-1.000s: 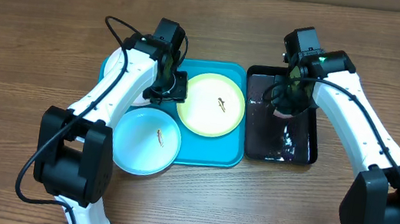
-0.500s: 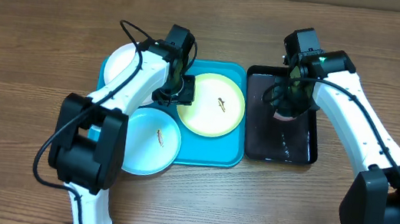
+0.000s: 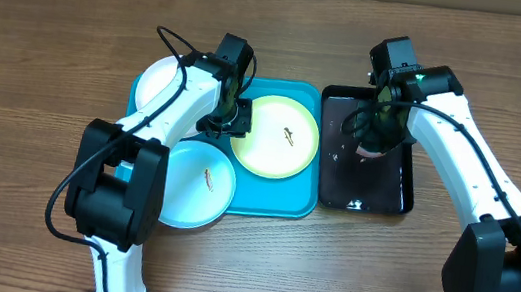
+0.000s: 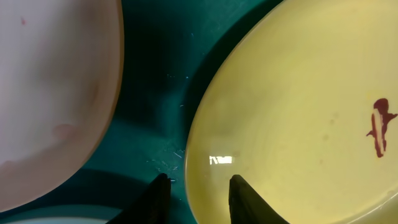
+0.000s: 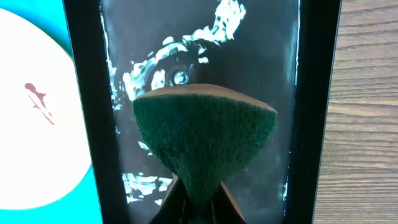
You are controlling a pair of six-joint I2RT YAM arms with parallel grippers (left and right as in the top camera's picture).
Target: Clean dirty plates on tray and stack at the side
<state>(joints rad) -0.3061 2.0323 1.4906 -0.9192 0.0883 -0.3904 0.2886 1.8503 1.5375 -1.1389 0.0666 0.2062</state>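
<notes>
The turquoise tray (image 3: 274,196) holds three plates. The lime green plate (image 3: 280,137) has a brown smear, the pale blue plate (image 3: 197,185) overhangs the front left and is smeared too, and the white plate (image 3: 156,82) lies at the back left, partly under my left arm. My left gripper (image 3: 231,122) is open, low at the green plate's left rim. In the left wrist view its fingers (image 4: 198,190) straddle the rim of the green plate (image 4: 298,124), beside the white plate (image 4: 50,93). My right gripper (image 3: 373,146) is shut on a green sponge (image 5: 205,140).
A glossy black tray (image 3: 407,185) with water in it stands right of the turquoise tray, and the sponge hangs over it (image 5: 311,93). The green plate's edge (image 5: 37,124) shows at the left of the right wrist view. The table is brown wood (image 3: 53,38).
My left arm swung right, uncovering the white plate, and its gripper came to the green plate's left rim. The right arm stayed put; the water's glints in the black tray shifted.
</notes>
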